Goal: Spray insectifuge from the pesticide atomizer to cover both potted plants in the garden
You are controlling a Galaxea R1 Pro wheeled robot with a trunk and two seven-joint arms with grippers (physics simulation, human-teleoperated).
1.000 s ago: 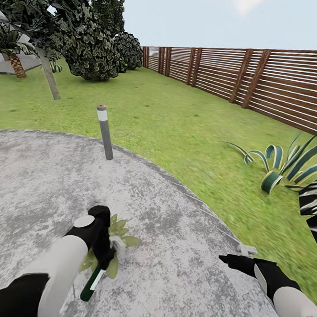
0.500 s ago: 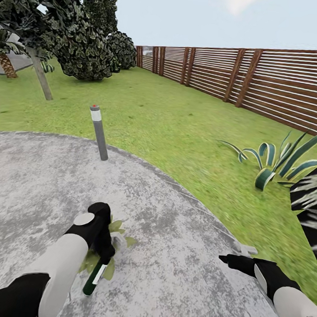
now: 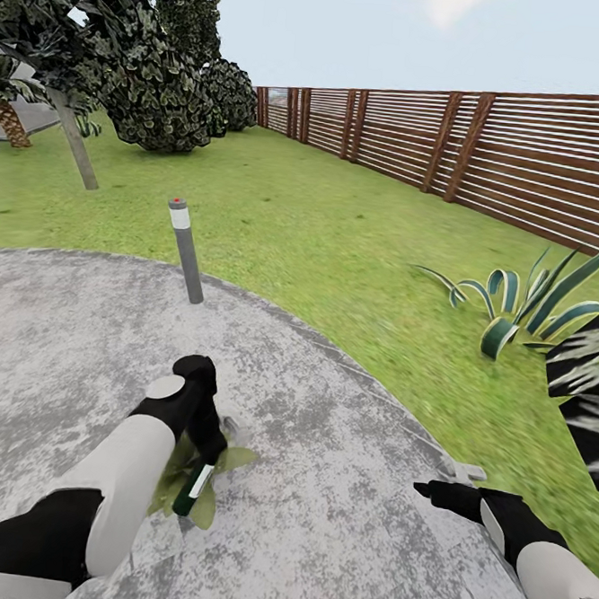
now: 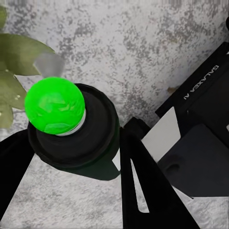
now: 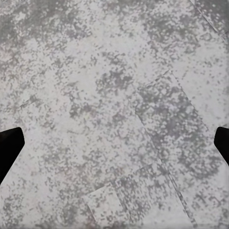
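In the head view, one pesticide atomizer (image 3: pixel 194 488) is held by the left hand (image 3: pixel 202 458), tilted with its lower end towards the camera, directly over one potted plant (image 3: pixel 203 477) whose green leaves are seen on the round paved patch (image 3: pixel 321 481). A white label is seen on the bottle. The right hand (image 3: pixel 435 490) is stretched out low over the same paving, well apart from the bottle; how wide it is cannot be told here. One grey lamp post (image 3: pixel 185 250) stands at the far edge of the paving, one striped agave (image 3: pixel 524 313) grows in the lawn (image 3: pixel 341 231), and one slatted wooden fence (image 3: pixel 491 157) runs behind.

In the left wrist view, the atomizer (image 4: pixel 71 131) is gripped between two black fingers (image 4: pixel 138 191), its one green dot facing the camera. Some leaves of the plant (image 4: pixel 19 57) lie beside it on the paving (image 4: pixel 143 52).

In the right wrist view, two black fingertips (image 5: pixel 9 145) are seen wide apart, with nothing between them, over the grey paving (image 5: pixel 114 95).
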